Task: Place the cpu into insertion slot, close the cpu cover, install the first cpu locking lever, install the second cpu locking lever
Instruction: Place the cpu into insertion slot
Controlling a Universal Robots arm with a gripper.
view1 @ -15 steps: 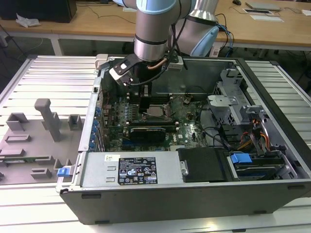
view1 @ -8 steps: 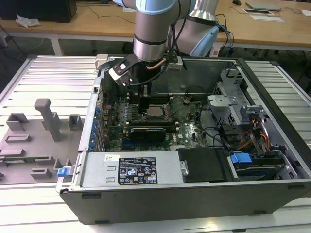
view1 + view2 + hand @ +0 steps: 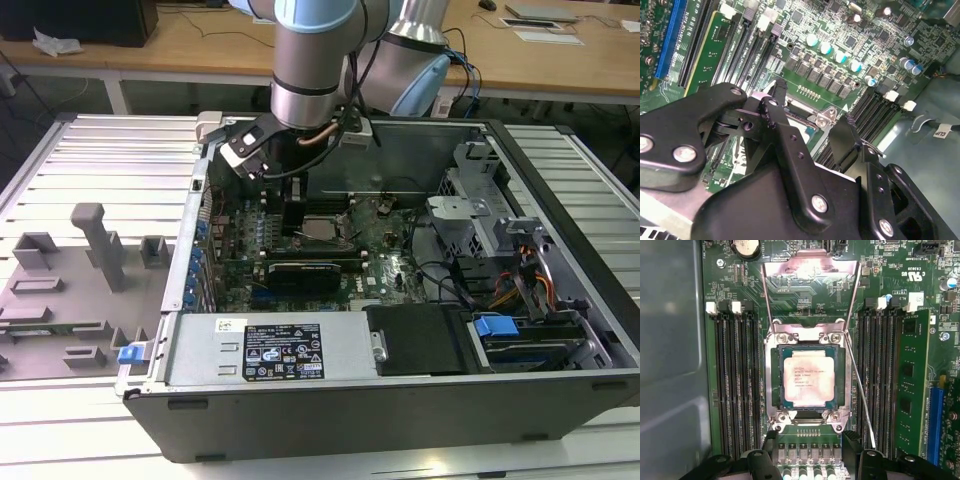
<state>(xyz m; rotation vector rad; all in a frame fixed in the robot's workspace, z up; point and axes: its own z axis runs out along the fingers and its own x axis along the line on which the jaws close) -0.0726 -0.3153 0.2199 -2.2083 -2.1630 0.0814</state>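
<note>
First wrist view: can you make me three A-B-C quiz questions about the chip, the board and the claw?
1. Where is the cpu? A in the insertion slot; B on a shelf; C in a drawer.
2. What colour is the motherboard? A red; B green; C yellow.
3. How is the claw? A shut on the cpu; B open, empty; C shut on a cable.
Answers: A, the cpu lies inside the slot's metal rim; B, the board is green around it; B, its fingers stand apart, nothing between.
</note>
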